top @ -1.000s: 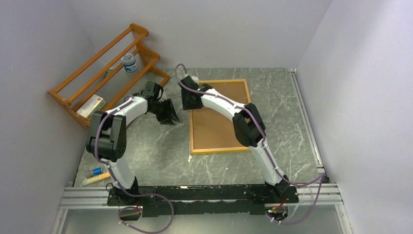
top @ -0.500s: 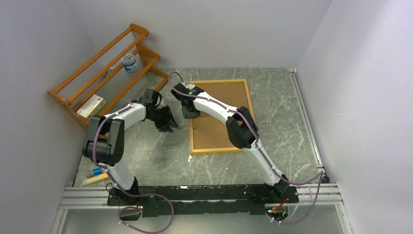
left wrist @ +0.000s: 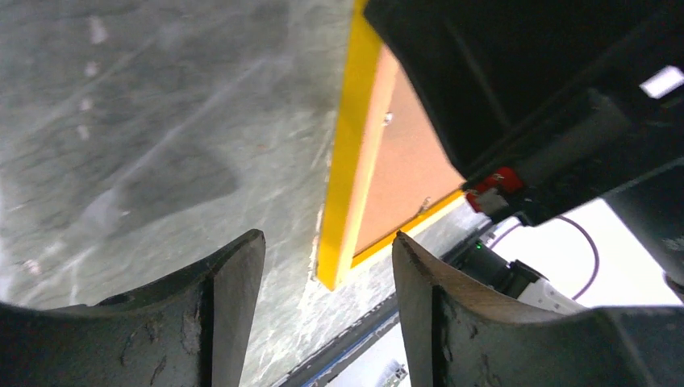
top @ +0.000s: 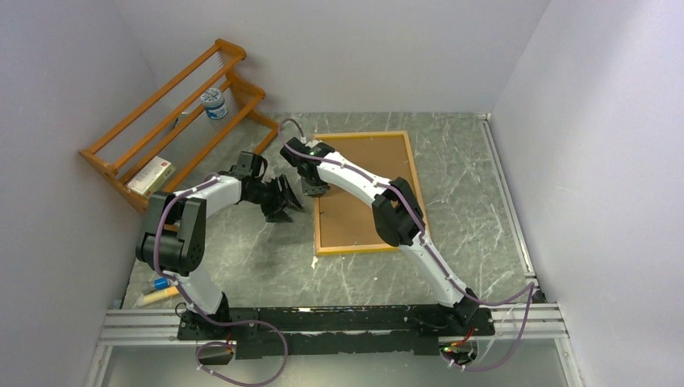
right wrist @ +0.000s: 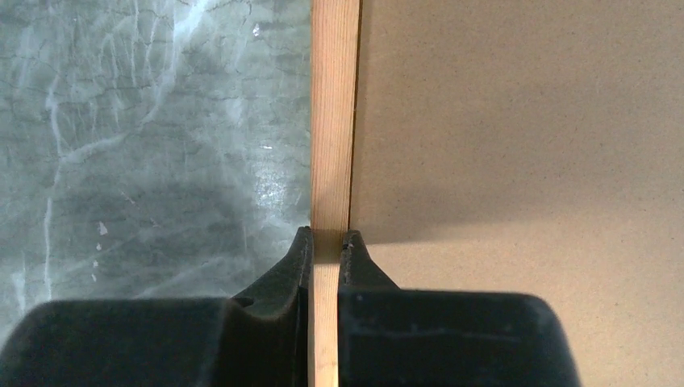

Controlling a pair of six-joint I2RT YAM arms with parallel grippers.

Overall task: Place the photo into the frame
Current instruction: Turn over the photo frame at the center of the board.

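Observation:
The frame (top: 363, 248) lies back side up on the table, its wood-orange border around a brown hardboard panel (top: 355, 214). My right gripper (top: 313, 190) is shut on the frame's left border (right wrist: 333, 121), one jaw outside it and one on the panel (right wrist: 524, 145). My left gripper (top: 292, 201) hovers open just left of that edge. In the left wrist view the frame's yellow side (left wrist: 348, 169) runs between the open fingers (left wrist: 234, 290), untouched. The photo is hidden. A small white bit (top: 314, 262) shows at the frame's near left corner; I cannot tell what it is.
An orange-brown slatted rack (top: 173, 109) leans in the back left corner, holding a small jar (top: 214, 103) and a box (top: 151, 175). Pens (top: 160, 289) lie by the left arm's base. Walls close in on three sides.
The right gripper moved along the frame's left border and shut on it. The left gripper moved a little toward the frame and opened wider.

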